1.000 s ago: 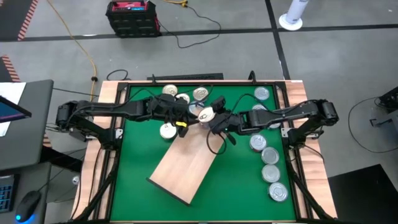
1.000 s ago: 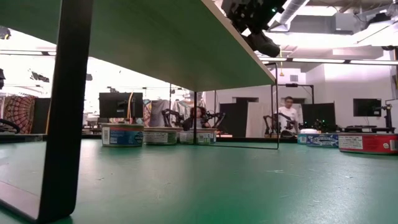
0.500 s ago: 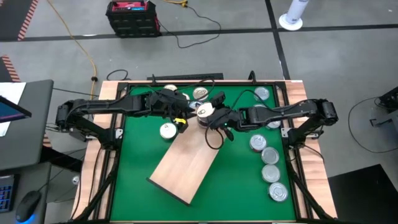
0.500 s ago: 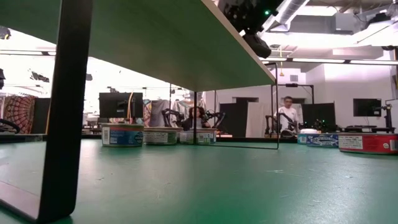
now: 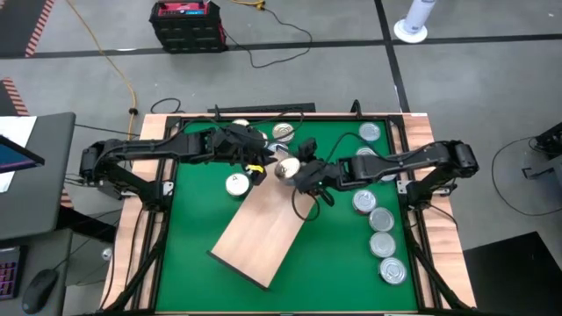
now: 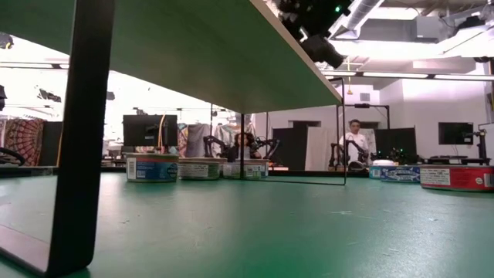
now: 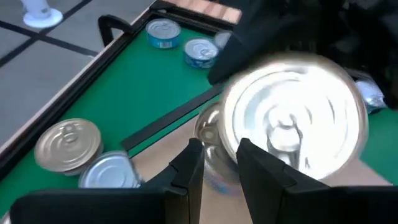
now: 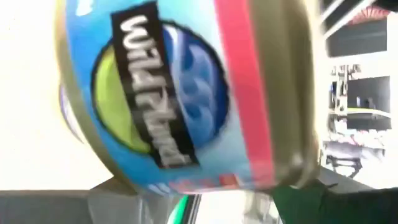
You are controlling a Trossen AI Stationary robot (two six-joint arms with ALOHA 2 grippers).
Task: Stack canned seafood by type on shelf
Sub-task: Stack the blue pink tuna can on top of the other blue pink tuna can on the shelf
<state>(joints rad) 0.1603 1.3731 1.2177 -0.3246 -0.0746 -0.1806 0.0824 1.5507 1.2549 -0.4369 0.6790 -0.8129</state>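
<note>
— Tins everywhere from above: one held tin (image 5: 286, 168) sits in the right gripper (image 5: 297, 174), just over the far end of the shelf (image 5: 261, 232). A row of four lies down the right side of the surface (image 5: 329, 246), well apart from the board.

— And the left arm?

— Its gripper (image 5: 248, 154) hovers close by, beside a gold tin (image 5: 236, 184) and a small cluster at the far edge. From up here I can't tell its fingers.

— From table height?

— The shelf (image 6: 193, 46) is a raised board on thin legs; the right gripper (image 6: 312, 23) hangs above its far edge. Tins (image 6: 152, 167) stand on the surface beneath and beyond.

— Left wrist?

— Its fingers (image 7: 186, 171) stand apart with nothing between them; the shiny lid (image 7: 295, 118) faces it, held by the other arm over the board.

— Right wrist?

— The tin (image 8: 180, 93) fills the view, label side on, tilted, clamped in that arm's fingers.

— So what matters next?

— I'd say the tin lies directly above the shelf's far end, its flat axis not yet level. The right arm owns it; it needs levelling, then lowering.
</note>
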